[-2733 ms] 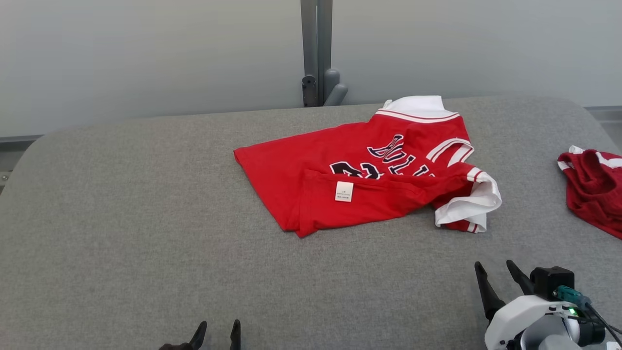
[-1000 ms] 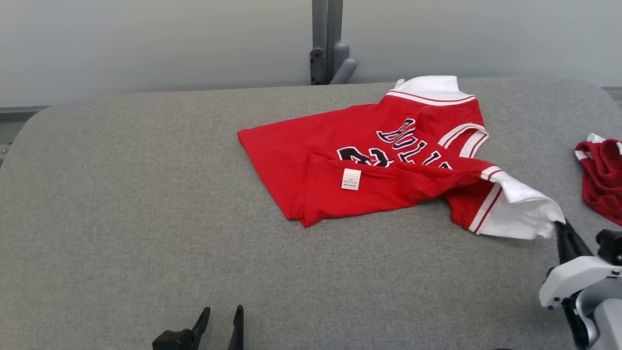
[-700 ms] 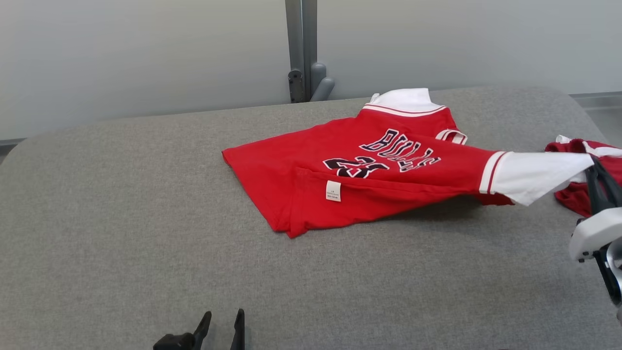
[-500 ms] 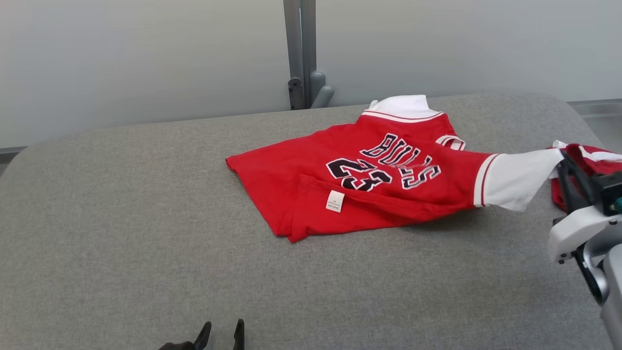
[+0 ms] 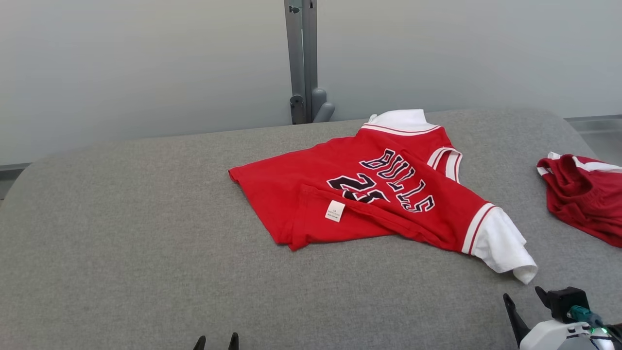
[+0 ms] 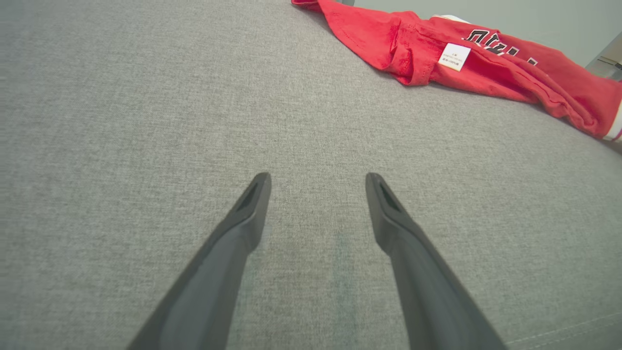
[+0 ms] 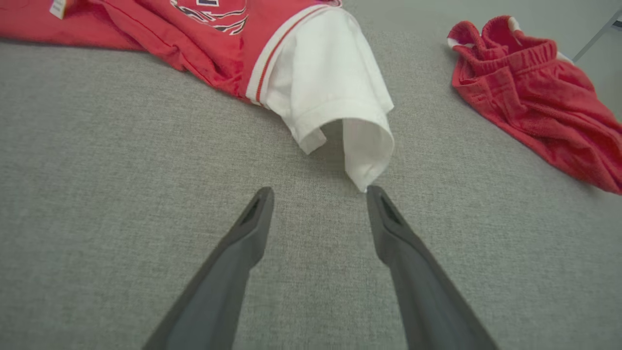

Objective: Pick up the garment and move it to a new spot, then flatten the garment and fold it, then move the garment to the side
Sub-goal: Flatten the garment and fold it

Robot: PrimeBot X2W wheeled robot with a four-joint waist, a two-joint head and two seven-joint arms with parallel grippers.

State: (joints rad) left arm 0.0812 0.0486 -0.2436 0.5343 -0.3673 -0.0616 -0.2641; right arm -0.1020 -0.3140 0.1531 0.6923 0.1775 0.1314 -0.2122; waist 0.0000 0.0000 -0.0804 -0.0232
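Red jersey (image 5: pixel 311 194) on table (image 5: pixel 121 243); right tool (image 7: pixel 318 190) (jaws apart) beside sleeve (image 7: pixel 330 82)

soft cloth on a fabric-covered tabletop
the tabletop (image 5: pixel 121 243) is covered in grey woven fabric, matt and slightly coarse. the garment (image 5: pixel 291 180) is smooth matt red knit cloth with a plain white sleeve (image 7: pixel 330 73), flat printed lettering and a small white label (image 5: pixel 334 211). the red shorts (image 7: pixel 534 102) right of the garment look thicker and fuzzier. the fingers (image 6: pixel 235 243) are matt dark plastic. the post (image 5: pixel 301 58) behind the garment is smooth grey metal.
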